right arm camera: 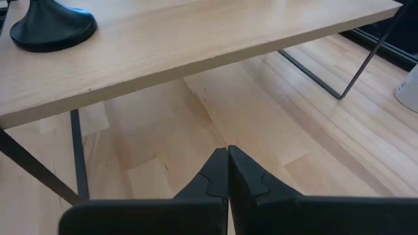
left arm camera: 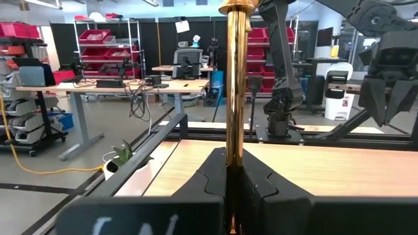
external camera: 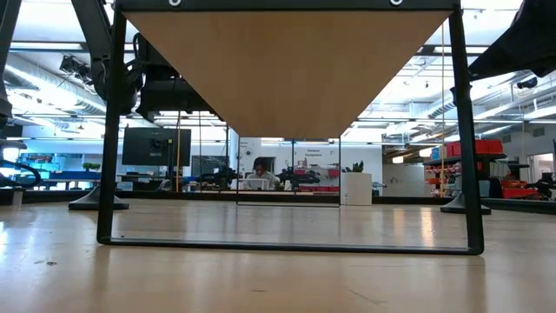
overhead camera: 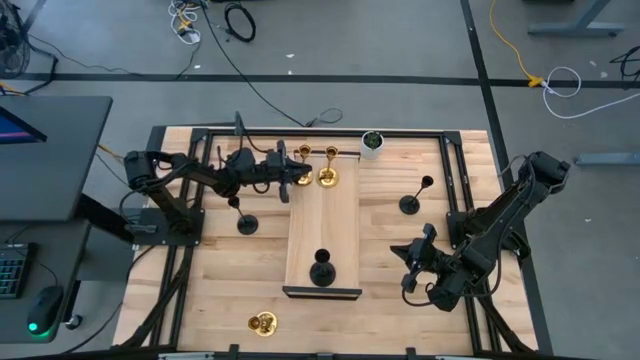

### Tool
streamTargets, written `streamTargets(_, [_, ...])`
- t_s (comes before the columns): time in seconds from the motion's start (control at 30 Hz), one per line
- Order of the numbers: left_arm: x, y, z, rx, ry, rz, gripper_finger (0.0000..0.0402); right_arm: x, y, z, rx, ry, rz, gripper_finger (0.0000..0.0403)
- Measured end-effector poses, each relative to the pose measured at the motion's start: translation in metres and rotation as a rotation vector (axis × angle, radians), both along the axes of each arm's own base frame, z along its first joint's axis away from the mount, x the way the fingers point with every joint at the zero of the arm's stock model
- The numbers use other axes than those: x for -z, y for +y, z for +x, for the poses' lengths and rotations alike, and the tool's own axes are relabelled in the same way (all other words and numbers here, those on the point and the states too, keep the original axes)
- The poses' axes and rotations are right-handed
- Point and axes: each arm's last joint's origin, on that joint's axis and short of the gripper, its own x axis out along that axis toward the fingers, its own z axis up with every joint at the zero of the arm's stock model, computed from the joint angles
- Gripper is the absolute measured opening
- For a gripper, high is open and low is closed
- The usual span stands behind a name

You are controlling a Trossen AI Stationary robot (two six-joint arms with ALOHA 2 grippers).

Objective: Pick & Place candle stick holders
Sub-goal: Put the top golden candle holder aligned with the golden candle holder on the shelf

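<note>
Clearly placing: left gripper [overhead camera: 288, 181] clamps a gold holder [left arm camera: 234, 78] at the shelf's [overhead camera: 322, 240] top end. Next — lower, release. Right gripper [right arm camera: 227, 171] waits lower right, closed, empty.

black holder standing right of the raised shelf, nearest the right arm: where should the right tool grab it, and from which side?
Probably the thin stem of the black holder, midway between base and cup, coming in level from the right tool's side. It looks upright; the base is wide and flat, and the stem is the only narrow part. The tool is shut, so open it first.
</note>
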Motion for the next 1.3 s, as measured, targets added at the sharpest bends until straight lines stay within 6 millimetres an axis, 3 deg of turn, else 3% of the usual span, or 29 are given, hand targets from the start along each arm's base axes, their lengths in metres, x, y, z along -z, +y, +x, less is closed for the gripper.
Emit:
streamTargets(0.27, [-0.0001,0.0001,0.0000,-0.005,-0.001,0.002,0.0011,0.0000,-0.0001,0.0002,0.001,0.000,0.001,0.0000])
streamTargets(0.53, [-0.0005,0.0002,0.0002,-0.002,-0.007,-0.021,0.0048,-0.0002,0.0002,0.0005,0.001,-0.004,0.005,0.0000])
streamTargets(1.1, [-0.0022,0.0002,-0.0001,-0.001,-0.023,-0.015,0.0056,-0.0003,0.0001,0.0007,0.002,-0.005,0.006,0.0000])
streamTargets(1.3, [-0.0035,0.0000,-0.0004,0.001,-0.030,-0.011,0.0098,-0.0002,0.0001,0.0006,0.001,-0.004,0.006,0.0000])
